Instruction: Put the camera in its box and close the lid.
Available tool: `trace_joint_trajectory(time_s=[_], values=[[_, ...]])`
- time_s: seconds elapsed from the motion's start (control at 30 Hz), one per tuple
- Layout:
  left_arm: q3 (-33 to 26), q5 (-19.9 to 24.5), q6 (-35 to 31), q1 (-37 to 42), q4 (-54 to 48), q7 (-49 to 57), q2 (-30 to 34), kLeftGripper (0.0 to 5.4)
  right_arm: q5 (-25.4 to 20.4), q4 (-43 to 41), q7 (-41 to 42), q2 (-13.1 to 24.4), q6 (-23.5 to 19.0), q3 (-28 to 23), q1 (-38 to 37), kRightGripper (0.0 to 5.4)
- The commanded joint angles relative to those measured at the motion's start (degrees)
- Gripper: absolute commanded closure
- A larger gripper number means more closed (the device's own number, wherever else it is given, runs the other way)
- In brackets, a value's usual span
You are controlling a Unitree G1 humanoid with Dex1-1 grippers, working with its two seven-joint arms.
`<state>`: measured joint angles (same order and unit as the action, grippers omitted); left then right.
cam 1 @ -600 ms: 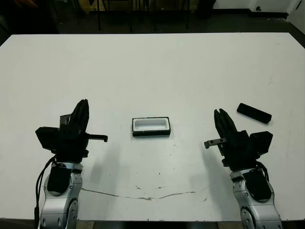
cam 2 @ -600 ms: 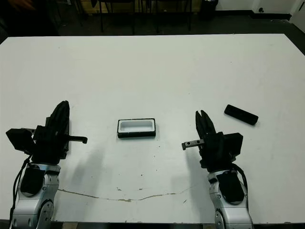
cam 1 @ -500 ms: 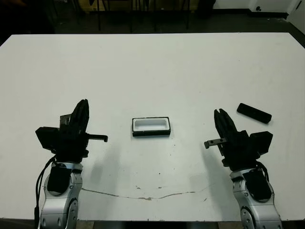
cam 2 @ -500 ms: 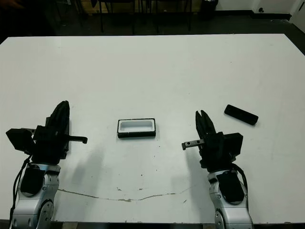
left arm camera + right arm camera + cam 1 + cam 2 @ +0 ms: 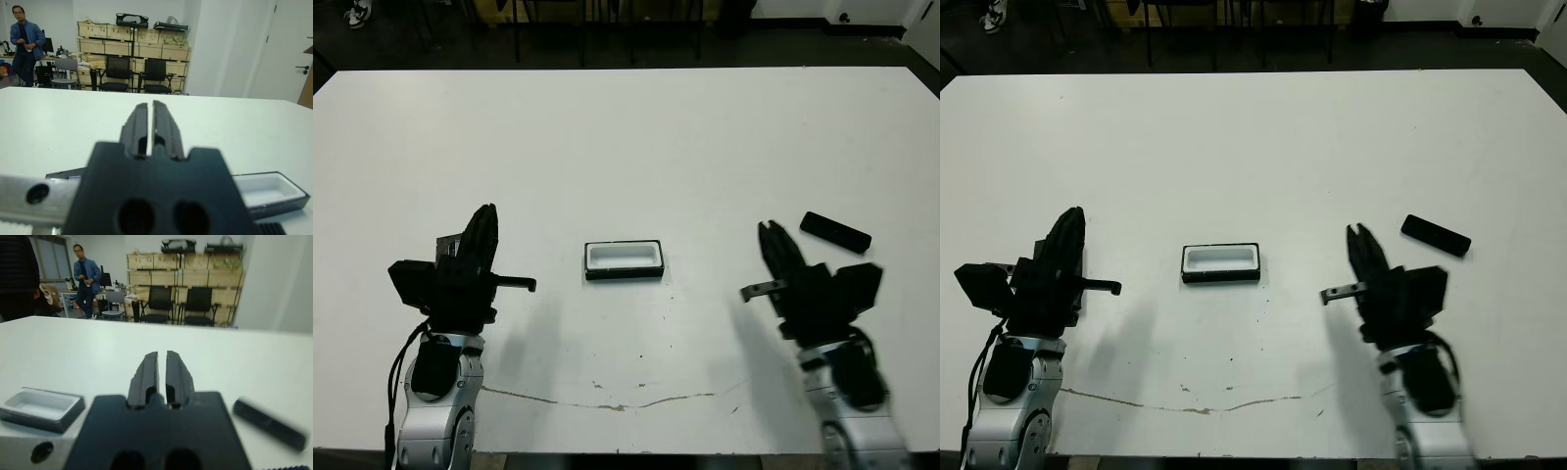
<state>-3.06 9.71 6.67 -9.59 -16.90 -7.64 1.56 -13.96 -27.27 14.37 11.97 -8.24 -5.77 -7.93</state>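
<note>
No legible text, label, brand, number or sign anywhere.

Black camera (image 5: 835, 232), black box (image 5: 624, 260) (white-lined), white table (image 5: 626, 137), seemingly faintly scuffed.

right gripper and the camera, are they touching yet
Apart. In the left eye view, bare white table shows between the right gripper and the camera, which lies flat off to its right.

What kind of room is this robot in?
Probably a lab or workshop with a storage corner: wooden crates stacked along the back wall, black office chairs in front, and a person standing beyond the white table.
</note>
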Motion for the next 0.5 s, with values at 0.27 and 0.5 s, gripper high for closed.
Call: trace_joint_trajectory(time_s=[0.27, 0.5], values=[[-0.38, -0.78, -0.23, -1.28, 0.26, 0.43, 0.34, 5.40, -6.96, 12.86, 15.88, 27.71, -11.88, -15.76, 14.94, 4.81], [-0.17, -0.56, -0.43, -1.35, 0.02, 0.58, 0.07, 5.40, -3.91, 38.42, 35.95, 40.00, -3.13, -10.71, 26.96, 3.59]])
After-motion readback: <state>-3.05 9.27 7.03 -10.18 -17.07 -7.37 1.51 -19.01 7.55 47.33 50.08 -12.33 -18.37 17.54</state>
